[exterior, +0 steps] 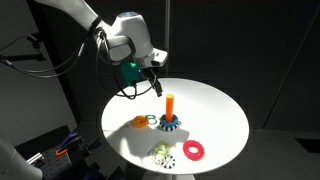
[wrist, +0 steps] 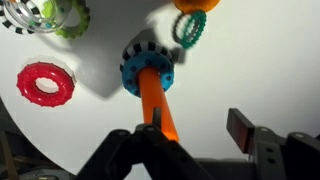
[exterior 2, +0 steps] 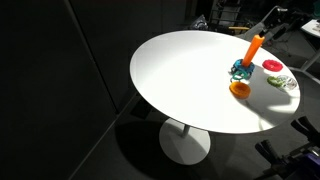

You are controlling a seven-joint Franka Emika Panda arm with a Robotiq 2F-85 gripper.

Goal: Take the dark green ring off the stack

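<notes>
Small thin dark green ring [wrist: 190, 27] lying tilted on the round white table [exterior: 215, 105], off the peg, near the stack [wrist: 150, 78] and just beside a flat orange ring [wrist: 195, 4]; whether those two touch cannot be told. In an exterior view the stack [exterior: 170, 112], an upright orange peg with a blue toothed ring around its foot, stands between the table's middle and its near edge; bumpy red ring [wrist: 45, 83] and pale yellow-green gear-shaped ring [wrist: 70, 17] lie closer to that edge, apart from the stack; gripper [wrist: 195, 132] hangs just beside the peg's top, jaws spread wide, holding nothing.
</notes>
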